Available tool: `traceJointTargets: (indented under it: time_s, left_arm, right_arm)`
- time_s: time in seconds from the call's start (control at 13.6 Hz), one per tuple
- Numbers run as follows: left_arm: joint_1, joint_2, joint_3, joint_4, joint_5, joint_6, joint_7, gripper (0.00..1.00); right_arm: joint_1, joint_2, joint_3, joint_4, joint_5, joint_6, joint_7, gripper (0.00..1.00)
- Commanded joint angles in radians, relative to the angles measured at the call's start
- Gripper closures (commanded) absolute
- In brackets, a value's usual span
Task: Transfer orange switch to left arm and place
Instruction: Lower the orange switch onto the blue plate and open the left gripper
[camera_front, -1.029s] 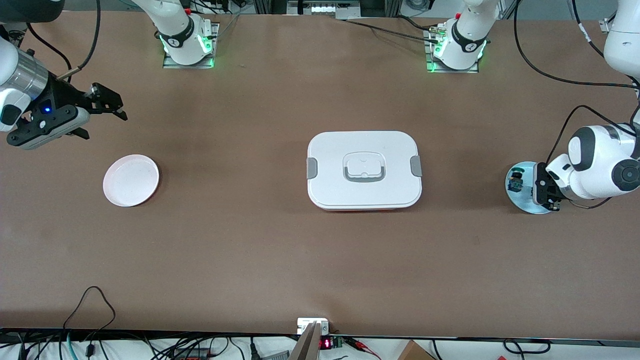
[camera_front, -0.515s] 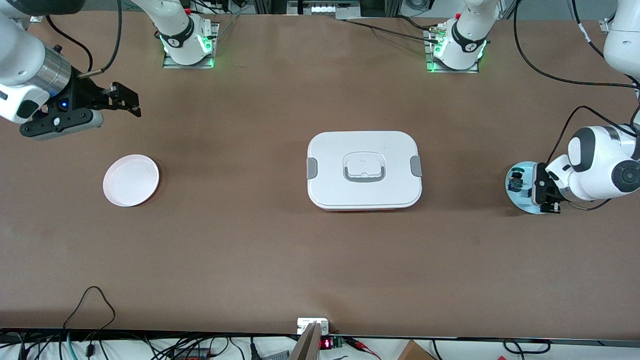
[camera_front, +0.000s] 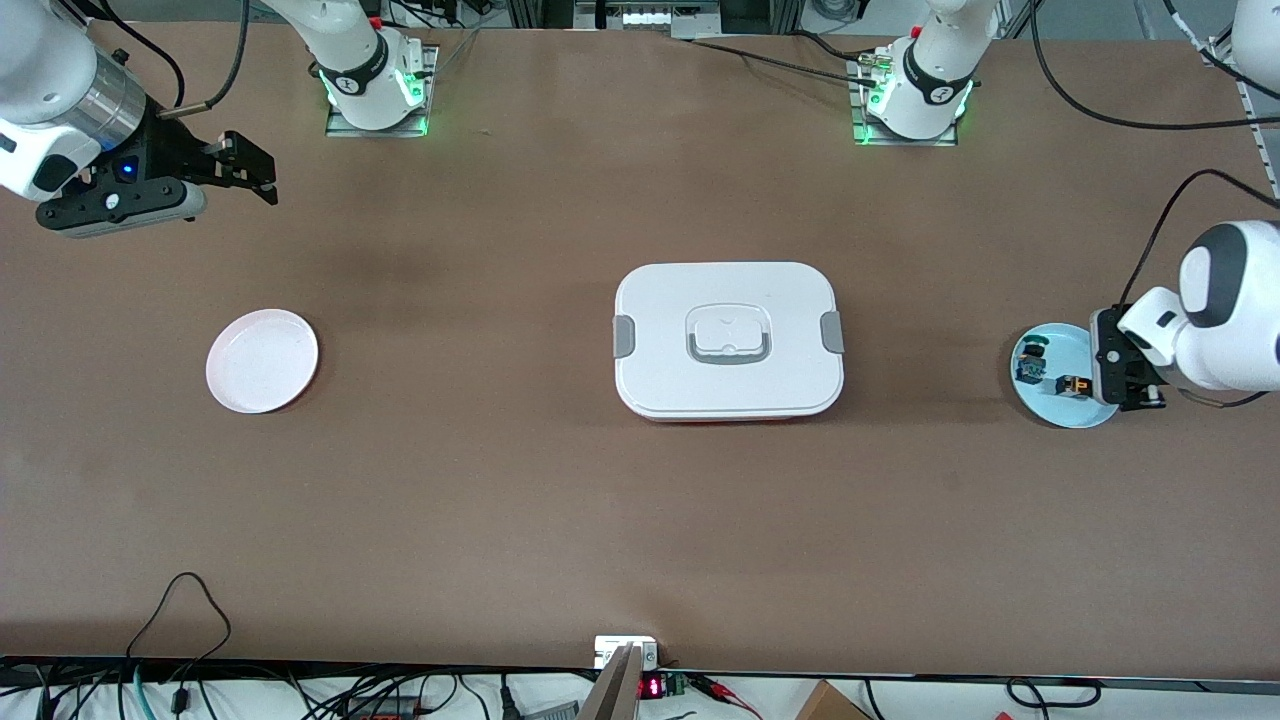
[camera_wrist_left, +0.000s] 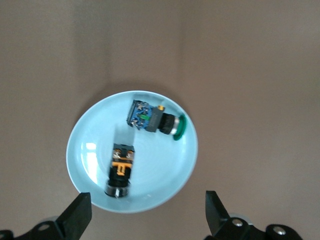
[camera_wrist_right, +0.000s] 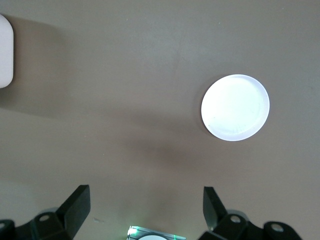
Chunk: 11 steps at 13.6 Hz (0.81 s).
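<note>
The withdrawal after placing is the step in hand: the left end effector (camera_front: 1128, 372), fingers spread wide and empty, hangs over the pale blue plate (camera_front: 1050, 408) at the frame's right edge, where the orange switch (camera_front: 1073, 385) lies beside a teal-green switch (camera_front: 1031, 365). Next it should move clear and leave the orange one on the plate. The right end effector (camera_front: 238, 182), open and empty at upper left, waits above the surface; the white plate (camera_front: 262, 360) is bare and the box (camera_front: 728, 340) sits mid-frame, lid on.

Robotics lab, bench-mounted arm bases (camera_front: 375, 85), trailing cables (camera_front: 180, 600)
</note>
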Motion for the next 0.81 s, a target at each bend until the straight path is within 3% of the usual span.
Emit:
traceJointTargets:
  time_s: [0.0,0.51,0.74]
  left_arm:
    - [-0.003,0.002,-0.037,0.087,-0.039,-0.156,-0.174,0.00]
    - [-0.003,-0.002,-0.266,0.279,-0.056,-0.477,-0.820,0.00]
    - [-0.002,-0.005,-0.297,0.354,-0.056,-0.578,-0.934,0.00]
  right_arm:
    - [0.001,-0.005,-0.005,-0.008,-0.019,0.015,0.015,0.00]
    - [-0.016,0.041,-0.011,0.067,-0.021,0.006,0.015,0.00]
    - [-0.022,0.061,-0.012,0.075,-0.016,0.021,0.019,0.00]
